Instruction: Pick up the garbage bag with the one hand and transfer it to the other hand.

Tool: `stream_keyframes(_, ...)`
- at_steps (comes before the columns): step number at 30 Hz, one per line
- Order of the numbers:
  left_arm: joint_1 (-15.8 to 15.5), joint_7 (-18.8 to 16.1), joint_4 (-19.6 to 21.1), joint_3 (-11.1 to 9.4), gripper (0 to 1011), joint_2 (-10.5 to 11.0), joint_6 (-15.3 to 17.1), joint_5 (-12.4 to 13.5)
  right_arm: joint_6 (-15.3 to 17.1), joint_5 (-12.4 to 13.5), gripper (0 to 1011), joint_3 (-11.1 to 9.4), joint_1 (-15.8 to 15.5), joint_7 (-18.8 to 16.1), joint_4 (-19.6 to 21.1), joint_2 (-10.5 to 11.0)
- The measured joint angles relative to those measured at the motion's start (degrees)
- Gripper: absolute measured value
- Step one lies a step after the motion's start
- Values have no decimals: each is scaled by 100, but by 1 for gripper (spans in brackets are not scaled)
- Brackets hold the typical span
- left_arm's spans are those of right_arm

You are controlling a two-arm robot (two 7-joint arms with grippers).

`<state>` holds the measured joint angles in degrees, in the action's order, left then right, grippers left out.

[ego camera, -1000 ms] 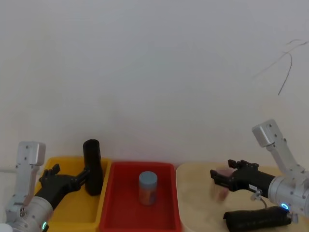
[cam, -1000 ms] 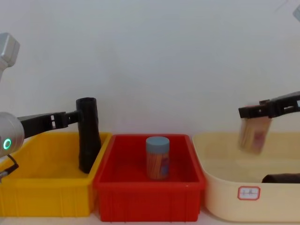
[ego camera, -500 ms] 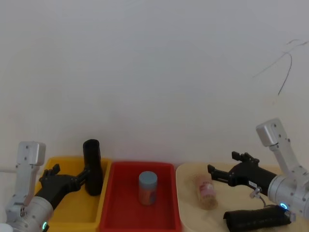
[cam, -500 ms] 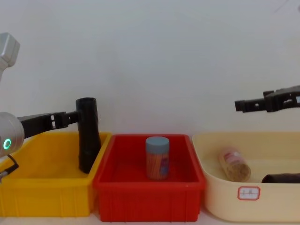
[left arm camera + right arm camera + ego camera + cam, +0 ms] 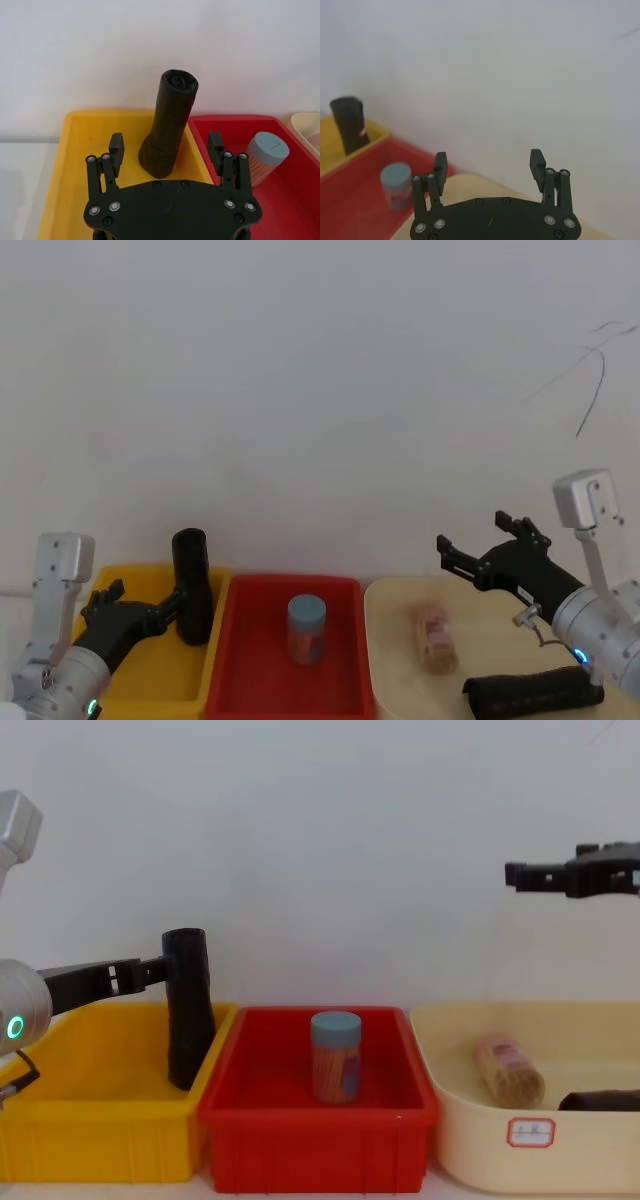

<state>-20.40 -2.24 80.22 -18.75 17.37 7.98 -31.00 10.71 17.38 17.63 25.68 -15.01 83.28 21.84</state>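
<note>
Garbage bag [image 5: 191,585] upright in yellow bin [image 5: 150,680], at far right corner beside the wall shared with red bin [image 5: 290,680]. Long axis near vertical, with slight lean; open rolled end up, base on bin floor. In chest view, top of roll [image 5: 187,1010] well above the bin rim, roughly half its length clear of the walls. In left wrist view, hollow core visible at upper end [image 5: 170,127], wrinkled film flaring a little wider at base.

Left gripper [image 5: 178,602] at the roll, reaching in over yellow bin from the near left. Fingers spread wide in left wrist view [image 5: 115,149], one to each side of the roll and short of it; contact not confirmed. In chest view, fingertip level with upper part of roll.

Right gripper [image 5: 480,550] raised above cream tub [image 5: 395,680], fingers spread wide, nothing between them. High over tub rim in chest view [image 5: 545,875].

Red bin: blue-lidded jar [image 5: 306,628] standing at centre, apart from all walls. Cream tub: tan-filled jar [image 5: 435,640] lying on its side, slimmer black roll [image 5: 535,695] lying near front right.

Open room: air above all three bins free between the two grippers; yellow bin floor bare left of the roll.
</note>
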Motion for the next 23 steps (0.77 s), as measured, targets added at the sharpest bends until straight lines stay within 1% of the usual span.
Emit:
stream_keyframes(1, 0, 0, 0, 0, 1002, 0, 0, 0, 0, 0, 1000, 0, 0, 0, 0, 0)
stream_keyframes(2, 0, 0, 0, 0, 1002, 0, 0, 0, -81, -36, 1000, -41, -69, 139, 89, -55)
stream_keyframes(4, 0, 0, 0, 0, 1002, 0, 0, 0, -161, -77, 1000, -68, -117, 261, 153, -96)
stream_keyframes(7, 0, 0, 0, 0, 1002, 0, 0, 0, -337, -177, 1000, -148, -260, 542, 353, -218)
stream_keyframes(11, 0, 0, 0, 0, 1002, 0, 0, 0, -461, -256, 1000, -202, -366, 765, 499, -310)
stream_keyframes(17, 0, 0, 0, 0, 1002, 0, 0, 0, -599, -334, 1000, -263, -482, 996, 660, -407)
stream_keyframes(23, 0, 0, 0, 0, 1002, 0, 0, 0, -680, -385, 1000, -300, -553, 1139, 760, -467)
